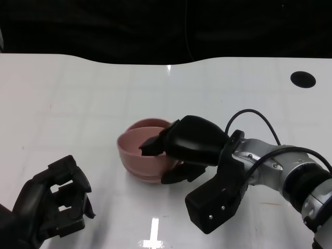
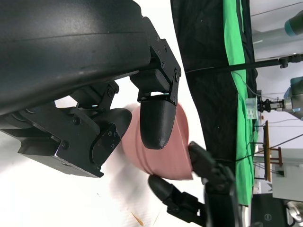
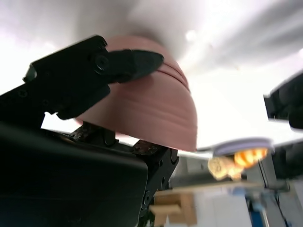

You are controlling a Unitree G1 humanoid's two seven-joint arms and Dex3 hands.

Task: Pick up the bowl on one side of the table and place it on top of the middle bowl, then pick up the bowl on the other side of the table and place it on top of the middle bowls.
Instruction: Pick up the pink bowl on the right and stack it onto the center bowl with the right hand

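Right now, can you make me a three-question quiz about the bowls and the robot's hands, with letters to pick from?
1. Where is the right hand?
A. On the pink bowls' rim
B. By the black spot on the table
C. Off the table

2. What colour are the stacked bowls?
A. Green
B. Pink
C. Blue

3. What does the left hand hold?
A. A bowl
B. A cable
C. Nothing

Answers: 1 A, the head view shows its fingers over the rim, one reaching inside. 2 B, all three views show pink bowls nested together. 3 C, in the head view it sits apart from the bowls with nothing in it.
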